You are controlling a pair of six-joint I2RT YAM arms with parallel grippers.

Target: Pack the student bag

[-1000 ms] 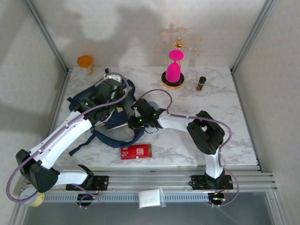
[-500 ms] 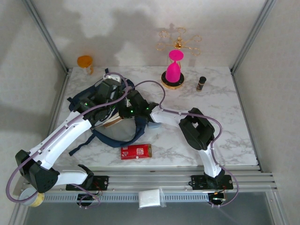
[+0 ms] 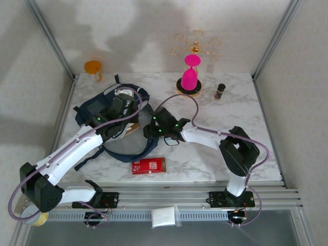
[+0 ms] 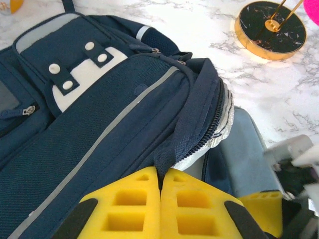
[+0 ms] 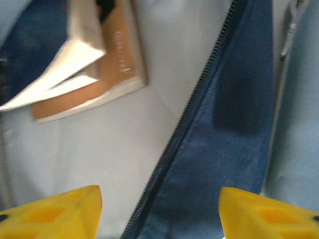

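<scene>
The student bag (image 3: 95,110), navy with white patches and a light stripe, lies at the table's left with its main compartment open toward the middle. My left gripper (image 4: 160,172) is shut on the fabric edge by the zipper of the student bag (image 4: 99,124) and holds that flap up. At the mouth of the bag my right gripper (image 5: 159,206) stands open, with nothing between its fingers; the zipper edge of the student bag (image 5: 219,149) runs beneath them. A brown-covered book (image 5: 99,64) lies inside on the pale lining. In the top view the right gripper (image 3: 154,128) sits just right of the opening.
A red box (image 3: 149,165) lies near the front edge, below the bag. At the back stand a pink wine glass upside down on a gold-rimmed stand (image 3: 190,77), a small dark bottle (image 3: 220,90) and an orange cup (image 3: 93,68). Bag straps (image 3: 89,156) trail toward the front left.
My right gripper reached into the bag's opening, opened, and drew back a little to the right; the book now lies inside. The left gripper kept its hold on the flap.
</scene>
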